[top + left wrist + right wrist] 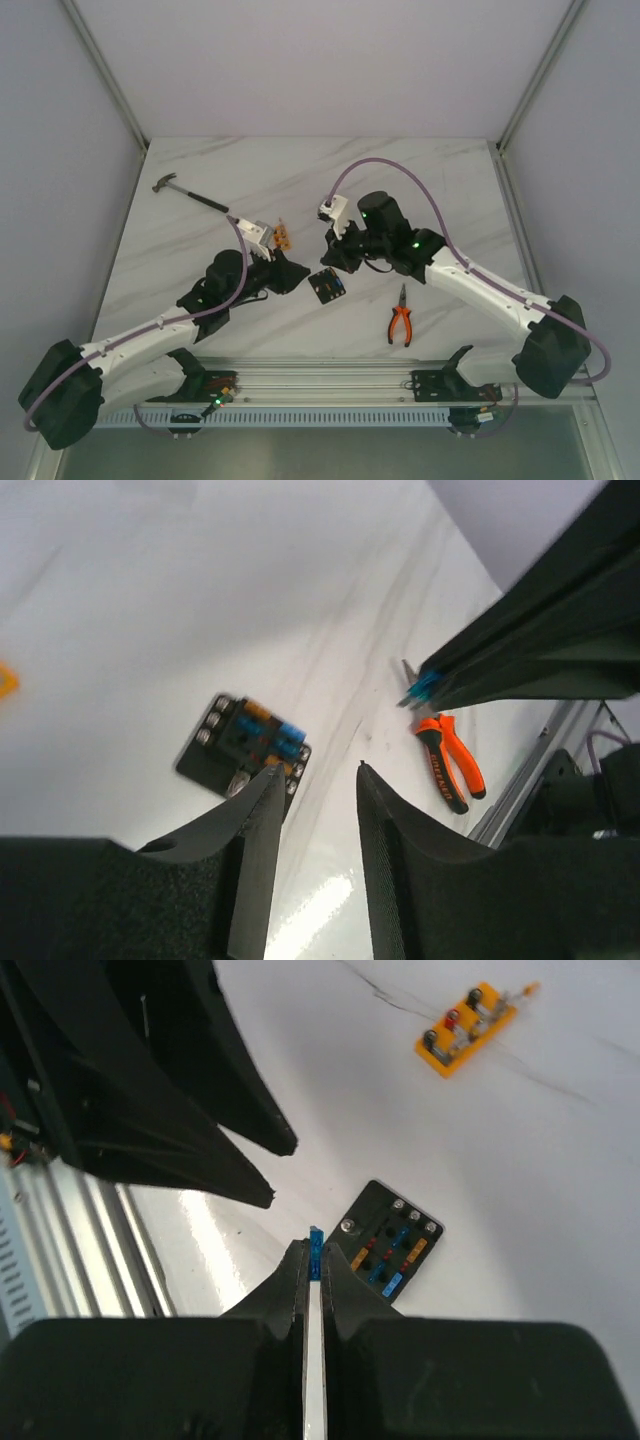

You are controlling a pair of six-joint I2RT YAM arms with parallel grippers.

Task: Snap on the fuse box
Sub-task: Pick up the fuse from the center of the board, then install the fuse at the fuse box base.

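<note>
Your fuse box (327,287) lies flat on the surface (450,190) between the two arms, slots up. It looks small, rigid and light, so it may skate if pushed; brace it by its outer edges, not the fuse rows. The right tool (316,1260) is clamped on a tiny blue fuse (316,1238) — thin, easily dropped. The left tool (318,770) stands apart, empty, just above the box. The pliers (450,760) carry handle lettering — too blurred to read.
</note>
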